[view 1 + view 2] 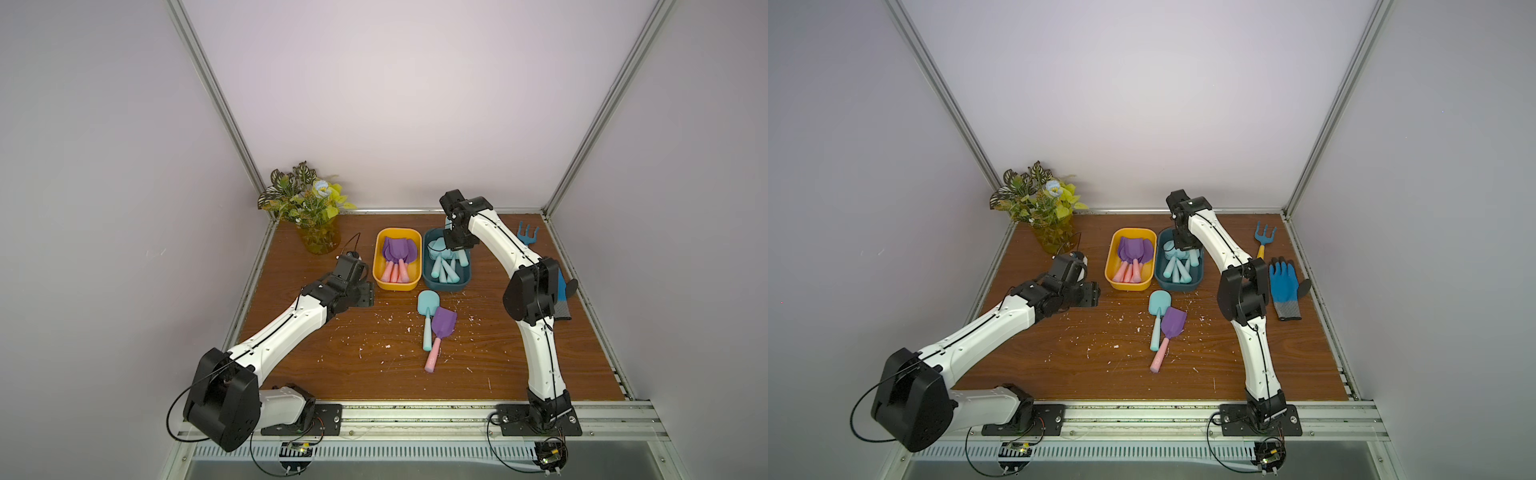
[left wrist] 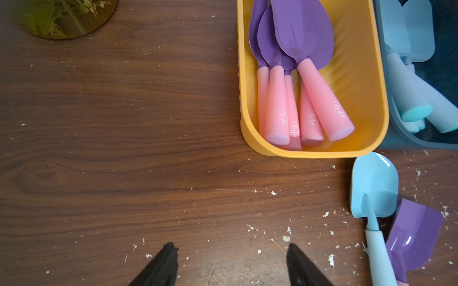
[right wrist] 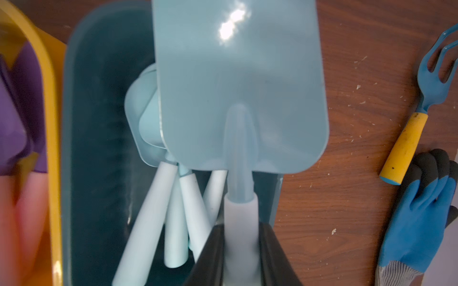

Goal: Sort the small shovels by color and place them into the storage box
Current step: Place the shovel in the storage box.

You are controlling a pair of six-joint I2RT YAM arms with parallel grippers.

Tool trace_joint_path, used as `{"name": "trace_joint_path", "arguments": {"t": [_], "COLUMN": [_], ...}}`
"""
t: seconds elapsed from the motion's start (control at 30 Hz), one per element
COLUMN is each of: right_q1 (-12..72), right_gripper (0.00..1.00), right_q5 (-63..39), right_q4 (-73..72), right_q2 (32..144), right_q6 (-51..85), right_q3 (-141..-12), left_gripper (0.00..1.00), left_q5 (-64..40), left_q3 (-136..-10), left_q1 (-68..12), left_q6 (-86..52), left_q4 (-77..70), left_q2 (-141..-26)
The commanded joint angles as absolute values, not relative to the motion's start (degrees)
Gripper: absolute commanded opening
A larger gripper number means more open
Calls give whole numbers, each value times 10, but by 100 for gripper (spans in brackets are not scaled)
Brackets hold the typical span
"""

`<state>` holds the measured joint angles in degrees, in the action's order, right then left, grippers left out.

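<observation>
Right gripper (image 3: 240, 230) clamps light-blue plastic shovel (image 3: 238, 74) by its handle above teal plastic box (image 3: 94, 111); likely light, stiff, slick. Left gripper (image 2: 231, 250) apart.

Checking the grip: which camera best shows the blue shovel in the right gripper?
Right wrist view: the blue shovel fills it, handle clamped in the right gripper. In both top views the gripper hides most of it. The left wrist view leaves it unclear.
</observation>
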<state>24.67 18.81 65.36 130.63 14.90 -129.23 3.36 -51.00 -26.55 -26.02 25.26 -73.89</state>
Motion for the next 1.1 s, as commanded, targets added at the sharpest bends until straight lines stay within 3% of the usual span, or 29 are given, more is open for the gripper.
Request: {"name": "trace_joint_path", "arguments": {"t": [0.0,1.07], "right_q1": [239,241], "right_gripper": [0,0], "right_q5": [197,89], "right_q4": [658,556], "right_q2": [1283,1292], "right_q6": [125,137], "right_q3": [-1281,-1175], "left_gripper": [71,72], "left_q5": [28,28], "left_q3": [-505,-506], "left_q1": [-258,-255], "left_q6": [-251,-251], "left_q4": [249,248], "left_q2": [-727,-736]}}
